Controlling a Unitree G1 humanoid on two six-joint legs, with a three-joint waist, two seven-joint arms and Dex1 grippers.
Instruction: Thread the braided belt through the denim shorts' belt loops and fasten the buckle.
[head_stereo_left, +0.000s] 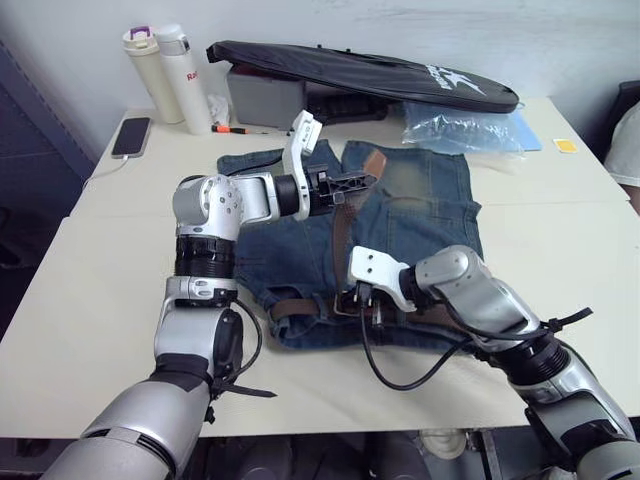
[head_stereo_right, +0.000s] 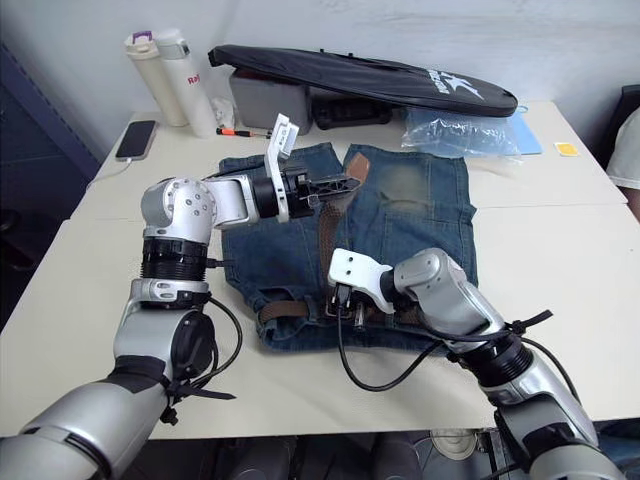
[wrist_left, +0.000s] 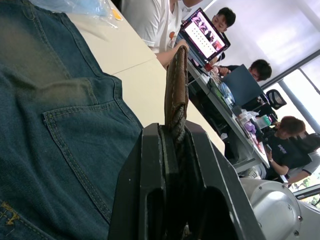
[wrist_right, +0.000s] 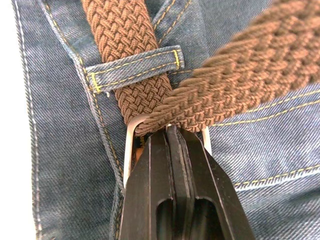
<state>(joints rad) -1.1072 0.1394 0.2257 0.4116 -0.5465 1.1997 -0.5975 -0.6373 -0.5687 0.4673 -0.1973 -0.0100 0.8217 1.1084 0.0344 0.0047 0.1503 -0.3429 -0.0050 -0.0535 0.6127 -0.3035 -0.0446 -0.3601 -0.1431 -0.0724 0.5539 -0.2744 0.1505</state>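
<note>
Right wrist view has the right gripper (wrist_right: 172, 131) pinched on the buckle (wrist_right: 131, 145) beside a belt loop (wrist_right: 134, 69), while the left gripper (head_stereo_left: 362, 182) clamps the braided belt (wrist_left: 176, 92) above the denim shorts (head_stereo_left: 420, 215)

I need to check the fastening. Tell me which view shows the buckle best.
The right wrist view: the buckle sits right at the right gripper, with the braided belt running through it. In the eye views the gripper hides it. The left wrist view shows the belt tip instead.
</note>
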